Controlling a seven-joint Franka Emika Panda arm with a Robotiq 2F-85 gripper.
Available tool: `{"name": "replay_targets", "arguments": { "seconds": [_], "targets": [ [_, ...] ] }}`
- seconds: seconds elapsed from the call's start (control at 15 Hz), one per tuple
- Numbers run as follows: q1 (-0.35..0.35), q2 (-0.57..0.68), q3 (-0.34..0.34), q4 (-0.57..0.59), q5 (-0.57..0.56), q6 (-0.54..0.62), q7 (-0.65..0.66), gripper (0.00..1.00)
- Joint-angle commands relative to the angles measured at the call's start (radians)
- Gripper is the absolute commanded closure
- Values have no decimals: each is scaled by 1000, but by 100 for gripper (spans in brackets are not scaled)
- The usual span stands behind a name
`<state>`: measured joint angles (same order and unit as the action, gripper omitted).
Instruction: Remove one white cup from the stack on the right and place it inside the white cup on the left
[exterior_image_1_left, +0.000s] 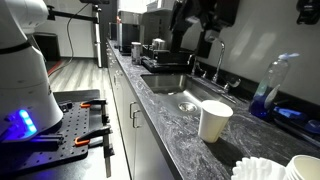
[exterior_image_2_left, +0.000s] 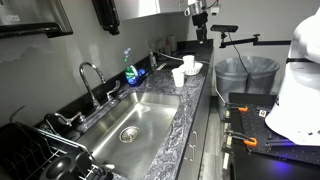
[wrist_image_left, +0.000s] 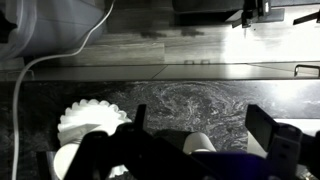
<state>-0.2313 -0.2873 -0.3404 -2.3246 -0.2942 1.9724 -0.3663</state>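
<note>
A single white cup (exterior_image_1_left: 214, 120) stands on the dark stone counter past the sink; it also shows in an exterior view (exterior_image_2_left: 178, 75) and low between the fingers in the wrist view (wrist_image_left: 203, 143). Further white cups (exterior_image_2_left: 189, 65) stand just behind it, and they are cut off at the frame corner in an exterior view (exterior_image_1_left: 305, 168). I cannot tell how many are stacked. My gripper (wrist_image_left: 200, 128) is open and empty. It hangs high above the counter and touches nothing.
White coffee filters (exterior_image_1_left: 258, 170) lie beside the cups, also in the wrist view (wrist_image_left: 90, 122). A steel sink (exterior_image_2_left: 130, 125) with a faucet (exterior_image_2_left: 90, 80) is set in the counter. A blue soap bottle (exterior_image_1_left: 270, 90) stands by the wall. A white cable (wrist_image_left: 40, 60) crosses the counter.
</note>
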Motion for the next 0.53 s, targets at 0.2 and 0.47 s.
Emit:
{"name": "replay_targets", "arguments": {
  "seconds": [0.2, 0.47],
  "targets": [
    [-41, 112, -13, 68, 11, 37, -2, 0],
    [-45, 132, -10, 77, 12, 37, -2, 0]
  ]
}}
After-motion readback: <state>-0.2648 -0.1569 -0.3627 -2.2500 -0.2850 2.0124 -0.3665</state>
